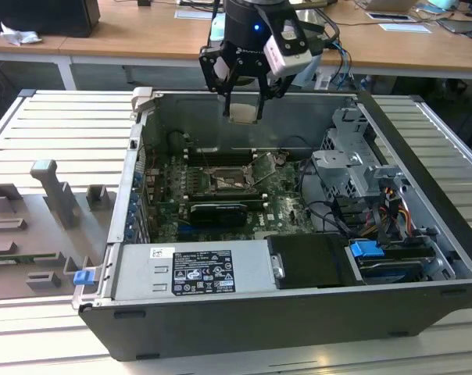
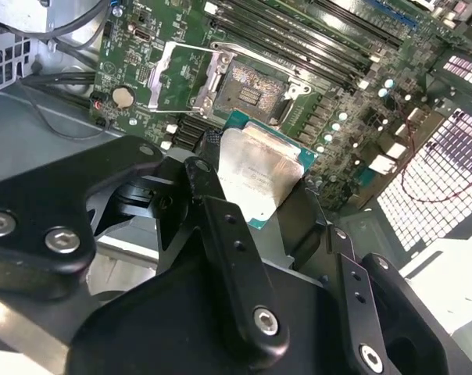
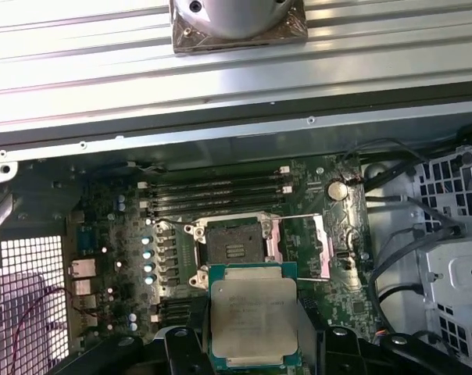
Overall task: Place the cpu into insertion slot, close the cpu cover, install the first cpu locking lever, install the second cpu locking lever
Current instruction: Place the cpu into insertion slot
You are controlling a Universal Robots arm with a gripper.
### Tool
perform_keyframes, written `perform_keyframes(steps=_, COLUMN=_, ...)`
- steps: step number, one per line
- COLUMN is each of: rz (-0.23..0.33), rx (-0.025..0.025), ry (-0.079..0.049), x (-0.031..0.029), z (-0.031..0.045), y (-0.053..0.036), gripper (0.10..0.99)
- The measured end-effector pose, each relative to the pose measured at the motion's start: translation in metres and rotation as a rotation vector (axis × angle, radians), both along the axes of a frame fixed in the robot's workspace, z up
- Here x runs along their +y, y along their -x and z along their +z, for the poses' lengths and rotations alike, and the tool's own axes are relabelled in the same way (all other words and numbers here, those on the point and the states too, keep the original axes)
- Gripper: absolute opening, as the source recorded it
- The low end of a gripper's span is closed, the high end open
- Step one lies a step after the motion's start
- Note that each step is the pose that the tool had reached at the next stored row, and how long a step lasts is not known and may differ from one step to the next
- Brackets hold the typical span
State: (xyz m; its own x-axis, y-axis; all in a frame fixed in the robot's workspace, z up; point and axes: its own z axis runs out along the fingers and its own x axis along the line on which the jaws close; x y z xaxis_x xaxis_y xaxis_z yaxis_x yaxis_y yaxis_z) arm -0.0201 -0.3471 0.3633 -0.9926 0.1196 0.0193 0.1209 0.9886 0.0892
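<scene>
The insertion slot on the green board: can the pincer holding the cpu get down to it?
Probably yes. The pincer holds the cpu above the open case, the cpu cover stands open, and the insertion slot lies bare.

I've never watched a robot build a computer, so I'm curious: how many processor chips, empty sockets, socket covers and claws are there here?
cpu: 1, gripped in the claw
insertion slot: 1, empty
cpu cover: 1, swung open
claw: 1
Total: 4
</scene>
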Motion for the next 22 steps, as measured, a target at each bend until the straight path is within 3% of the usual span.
perform_keyframes(steps=13, rz=-0.138, rx=0.0000, ry=0.002, x=0.0000, z=-0.0037, y=0.0000, gripper=0.537)
perform_keyframes(steps=22, rz=-0.172, rx=0.0005, ry=0.002, x=0.0000, z=-0.0083, y=0.0000, gripper=0.537)
